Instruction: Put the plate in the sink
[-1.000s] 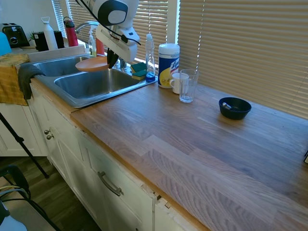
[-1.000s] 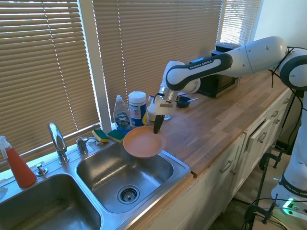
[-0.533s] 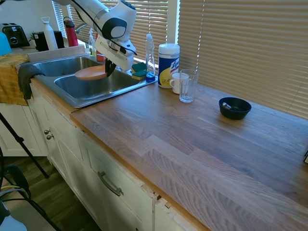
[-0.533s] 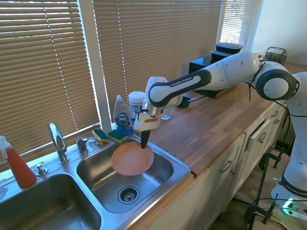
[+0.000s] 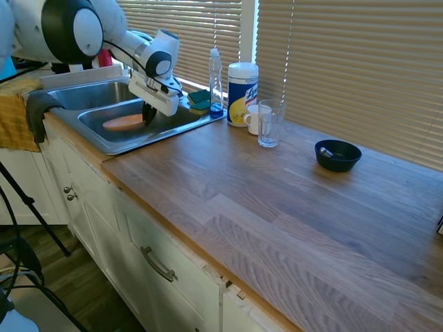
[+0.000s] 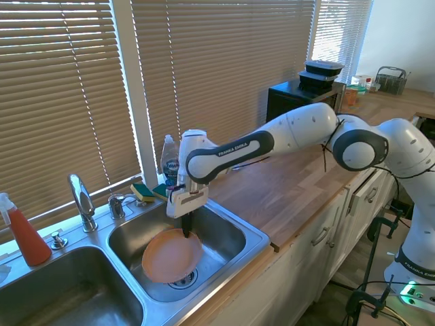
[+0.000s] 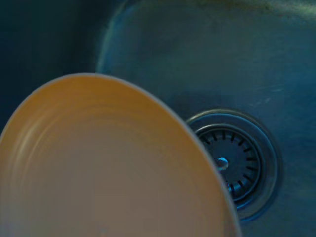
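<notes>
Holding the round salmon-orange plate (image 6: pixel 171 255) by its rim, our gripper (image 6: pixel 186 236) is pinched shut, low inside the steel sink (image 6: pixel 253 238) basin, over the drain (image 7: pixel 233 160). We should lower it gently until it rests flat, then let go.

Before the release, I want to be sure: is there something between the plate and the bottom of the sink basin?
Nothing visible. The plate, held by the tool, hangs over the bare basin floor and drain of the sink.
</notes>
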Controlling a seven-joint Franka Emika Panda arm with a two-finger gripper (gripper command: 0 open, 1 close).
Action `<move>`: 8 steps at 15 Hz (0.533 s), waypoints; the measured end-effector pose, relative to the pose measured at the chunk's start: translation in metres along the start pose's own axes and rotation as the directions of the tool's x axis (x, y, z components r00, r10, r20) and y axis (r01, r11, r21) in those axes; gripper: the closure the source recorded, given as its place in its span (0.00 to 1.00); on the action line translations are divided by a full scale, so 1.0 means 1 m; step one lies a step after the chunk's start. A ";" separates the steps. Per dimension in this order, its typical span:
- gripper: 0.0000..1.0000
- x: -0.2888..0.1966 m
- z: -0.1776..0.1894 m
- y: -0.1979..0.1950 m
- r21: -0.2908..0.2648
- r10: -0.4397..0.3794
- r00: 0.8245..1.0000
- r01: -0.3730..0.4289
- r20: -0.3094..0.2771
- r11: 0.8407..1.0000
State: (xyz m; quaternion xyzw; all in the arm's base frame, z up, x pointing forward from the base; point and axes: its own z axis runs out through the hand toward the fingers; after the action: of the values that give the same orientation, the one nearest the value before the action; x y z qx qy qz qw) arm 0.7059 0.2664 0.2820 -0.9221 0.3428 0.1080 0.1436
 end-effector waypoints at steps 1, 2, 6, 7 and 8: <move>1.00 0.007 0.009 -0.001 -0.012 0.016 1.000 -0.017 -0.002 1.000; 1.00 0.012 0.017 0.000 -0.023 0.033 0.999 -0.034 -0.006 0.999; 0.00 0.023 0.035 -0.002 -0.048 0.062 0.998 -0.062 -0.004 0.997; 0.00 0.024 0.035 -0.003 -0.047 0.063 0.998 -0.063 -0.004 0.997; 0.00 0.024 0.035 -0.004 -0.049 0.063 0.998 -0.063 -0.002 0.997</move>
State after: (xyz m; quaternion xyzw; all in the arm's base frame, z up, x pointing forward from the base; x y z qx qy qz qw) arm 0.7229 0.2668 0.2428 -0.9141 0.3689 0.1207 0.1175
